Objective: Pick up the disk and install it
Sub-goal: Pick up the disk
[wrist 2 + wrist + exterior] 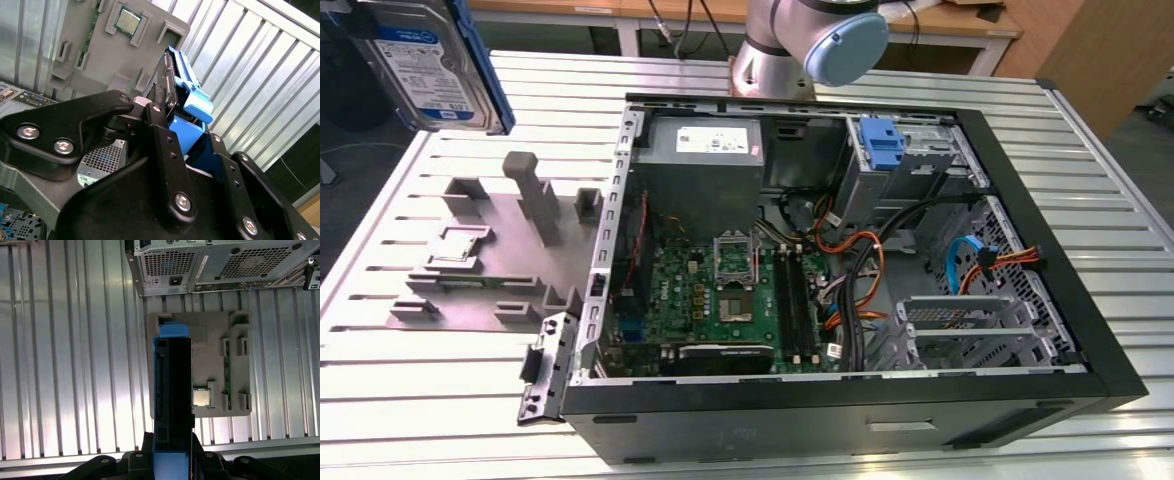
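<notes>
The flat rectangular silver-grey metal disk (416, 55), framed along its edge by a blue plastic carrier, is held up in the air at the exterior view's far left, off the surface and well apart from the open case. Its broad face carries a white-and-blue label with small dark print that cannot be made out. In the first wrist view the disk (172, 385) shows edge-on as a narrow dark slab with blue ends, hanging over a plate below.

The black, bolted metal end effector (182, 125) is closed on the disk, its fingers (160, 140) pressed against the two broad faces, with a blue tab of the carrier sticking out past them.

Beneath lies a matte grey plastic fixture plate (487, 290) with raised blocks and slots; a square silver processor chip (458, 247) sits in one of its recesses. The plate rests on a ribbed, shiny aluminium surface (440, 400).

At the exterior view's right of the plate lies a black metal computer case (827, 420) with its side open. Inside it are a green motherboard (714, 295), a grey power-supply box (704, 150) bearing a white sticker, an upright blue plastic bracket (881, 140) and loose orange and blue cables. The silver and pale-blue robot arm (807, 40) rises behind the case.
</notes>
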Action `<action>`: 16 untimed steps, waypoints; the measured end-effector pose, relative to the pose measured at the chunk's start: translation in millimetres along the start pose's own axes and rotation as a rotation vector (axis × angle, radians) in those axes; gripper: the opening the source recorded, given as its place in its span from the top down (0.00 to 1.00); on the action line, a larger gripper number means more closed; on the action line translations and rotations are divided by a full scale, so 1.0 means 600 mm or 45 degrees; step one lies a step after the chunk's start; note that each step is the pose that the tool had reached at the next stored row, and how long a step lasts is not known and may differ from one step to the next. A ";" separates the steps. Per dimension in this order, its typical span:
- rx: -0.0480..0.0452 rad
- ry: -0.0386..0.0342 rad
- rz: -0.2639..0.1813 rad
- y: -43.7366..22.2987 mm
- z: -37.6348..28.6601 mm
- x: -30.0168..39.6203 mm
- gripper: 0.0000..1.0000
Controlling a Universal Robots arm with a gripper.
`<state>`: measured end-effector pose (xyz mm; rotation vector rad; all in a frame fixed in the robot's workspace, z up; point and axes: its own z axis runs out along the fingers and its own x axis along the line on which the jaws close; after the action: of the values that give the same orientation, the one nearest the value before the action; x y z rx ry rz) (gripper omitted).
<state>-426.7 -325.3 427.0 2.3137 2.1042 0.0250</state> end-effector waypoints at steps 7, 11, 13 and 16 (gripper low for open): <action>0.000 0.0001 0.000 0.000 -0.010 0.000 0.63; 0.000 0.0000 0.000 0.000 -0.017 0.000 0.63; 0.000 0.0000 0.000 0.000 -0.020 0.000 0.63; 0.000 0.0000 0.000 0.001 -0.025 0.000 0.63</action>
<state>-426.7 -325.3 442.1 2.3136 2.1042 0.0250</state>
